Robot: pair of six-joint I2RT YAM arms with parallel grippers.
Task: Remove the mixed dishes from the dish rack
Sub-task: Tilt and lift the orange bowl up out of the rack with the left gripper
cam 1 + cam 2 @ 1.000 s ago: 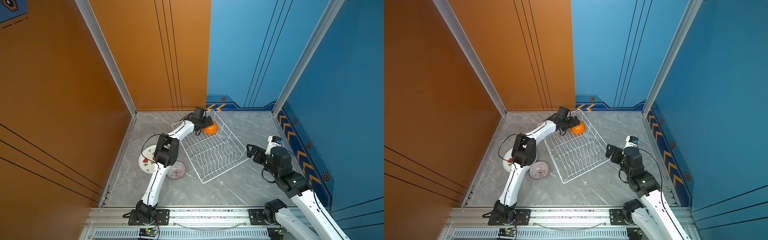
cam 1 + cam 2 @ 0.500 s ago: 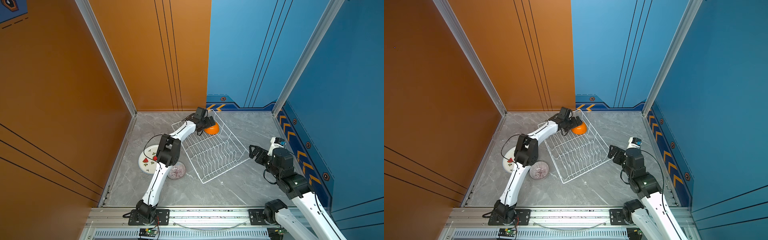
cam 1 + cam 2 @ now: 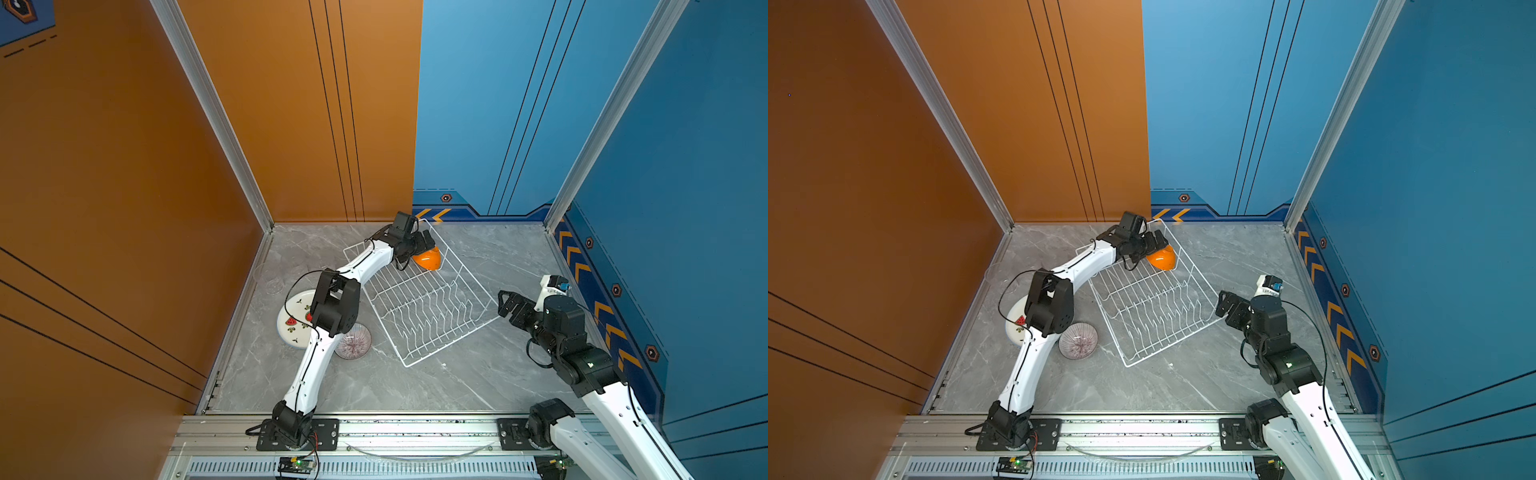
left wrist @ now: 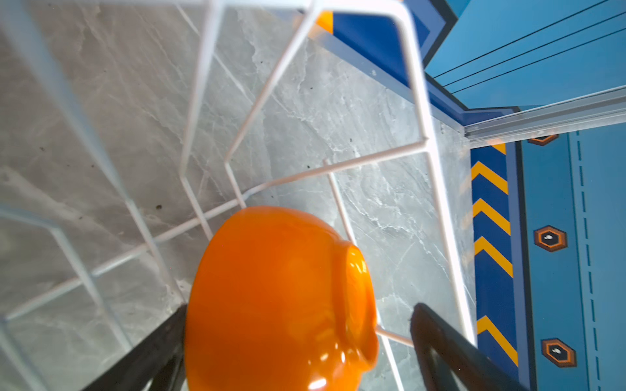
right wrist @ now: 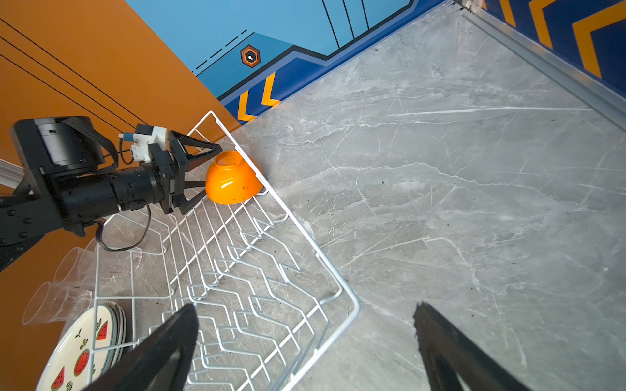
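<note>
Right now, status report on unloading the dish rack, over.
Left gripper open, straddling the orange bowl, last dish in the dish rack. Right gripper open, empty, beside the rack. Plates, striped bowl, glasses out. Nothing in the way.

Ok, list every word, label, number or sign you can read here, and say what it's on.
Readable words or numbers: none in any view.
On the white camera mount of the right arm: dark print, too small to read.
On the blue wall strip: orange chevrons and hexagon badges, signs only, no lettering.
On the watermelon plate: painted fruit, no text.
</note>
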